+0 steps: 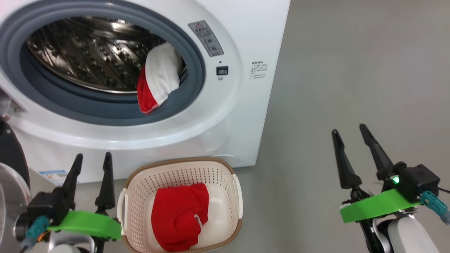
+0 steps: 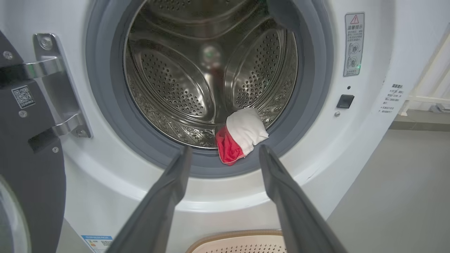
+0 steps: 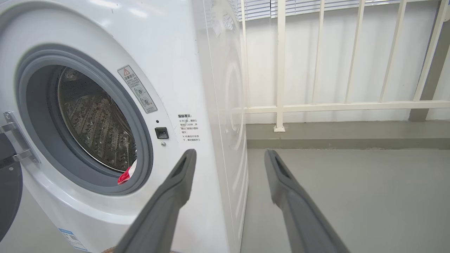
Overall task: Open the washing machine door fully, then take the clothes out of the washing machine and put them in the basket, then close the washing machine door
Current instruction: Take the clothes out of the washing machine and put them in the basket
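Grey floor (image 1: pixel 351 70) runs along the right side of the washing machine (image 1: pixel 246 105); a white railing (image 3: pixel 281 70) stands behind it. I see the washing machine door (image 2: pixel 35 175) swung open at the machine's left.

One red-and-white garment (image 1: pixel 156 82) lies at the lower right of the drum mouth, draped over the grey rubber ring (image 1: pixel 197 70). A red garment (image 1: pixel 179 218) lies inside the basket (image 1: pixel 175 175), which sits on the floor just in front of the machine.

Left tool (image 1: pixel 93 156): fingers spread, empty, just left of the basket.

Right tool (image 1: pixel 349 129): fingers spread, empty, over bare floor, well apart from the basket.
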Controlling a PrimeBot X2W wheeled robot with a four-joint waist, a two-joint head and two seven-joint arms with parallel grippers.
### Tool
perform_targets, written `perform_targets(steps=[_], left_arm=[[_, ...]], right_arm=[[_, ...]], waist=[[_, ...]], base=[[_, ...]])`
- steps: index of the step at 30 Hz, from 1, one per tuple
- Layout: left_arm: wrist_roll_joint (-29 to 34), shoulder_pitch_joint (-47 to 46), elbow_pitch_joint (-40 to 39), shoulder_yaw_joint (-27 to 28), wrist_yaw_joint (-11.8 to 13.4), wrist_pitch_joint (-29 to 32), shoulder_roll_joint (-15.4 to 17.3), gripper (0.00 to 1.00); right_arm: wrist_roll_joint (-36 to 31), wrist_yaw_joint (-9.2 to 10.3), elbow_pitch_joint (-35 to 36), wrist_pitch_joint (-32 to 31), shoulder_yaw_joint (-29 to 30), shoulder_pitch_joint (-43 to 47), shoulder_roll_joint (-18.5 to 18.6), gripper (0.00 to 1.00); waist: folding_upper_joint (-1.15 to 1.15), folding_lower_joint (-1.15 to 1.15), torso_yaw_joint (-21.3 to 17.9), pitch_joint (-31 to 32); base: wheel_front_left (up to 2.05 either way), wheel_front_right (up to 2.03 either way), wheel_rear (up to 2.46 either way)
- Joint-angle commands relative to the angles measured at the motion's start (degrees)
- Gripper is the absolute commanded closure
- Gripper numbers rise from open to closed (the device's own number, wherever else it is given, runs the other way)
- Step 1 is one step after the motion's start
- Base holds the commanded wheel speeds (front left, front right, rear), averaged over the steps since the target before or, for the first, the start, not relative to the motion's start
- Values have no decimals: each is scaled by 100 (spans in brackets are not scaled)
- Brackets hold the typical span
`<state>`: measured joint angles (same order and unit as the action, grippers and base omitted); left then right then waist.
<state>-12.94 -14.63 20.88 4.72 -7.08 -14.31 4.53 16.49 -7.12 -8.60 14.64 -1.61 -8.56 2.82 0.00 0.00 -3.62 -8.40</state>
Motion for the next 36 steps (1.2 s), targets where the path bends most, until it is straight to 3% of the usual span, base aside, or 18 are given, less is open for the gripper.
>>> perform_targets(steps=[1, 15, 36], left_arm=[[101, 76, -245, 238, -11, -68, 114, 0], [187, 927, -1225, 255, -39, -69, 26, 0], [232, 1209, -1233, 205, -40, -69, 92, 0]], right_arm=[[-36, -36, 182, 36, -53, 13, 6, 0], [-172, -36, 337, 36, 230, 474, 6, 0], [-193, -36, 440, 36, 187, 657, 6, 0]], waist=[[0, 0, -23, 196], [0, 0, -57, 799], [0, 0, -259, 922]], base=[[0, 0, 0], [0, 0, 0], [0, 0, 0]])
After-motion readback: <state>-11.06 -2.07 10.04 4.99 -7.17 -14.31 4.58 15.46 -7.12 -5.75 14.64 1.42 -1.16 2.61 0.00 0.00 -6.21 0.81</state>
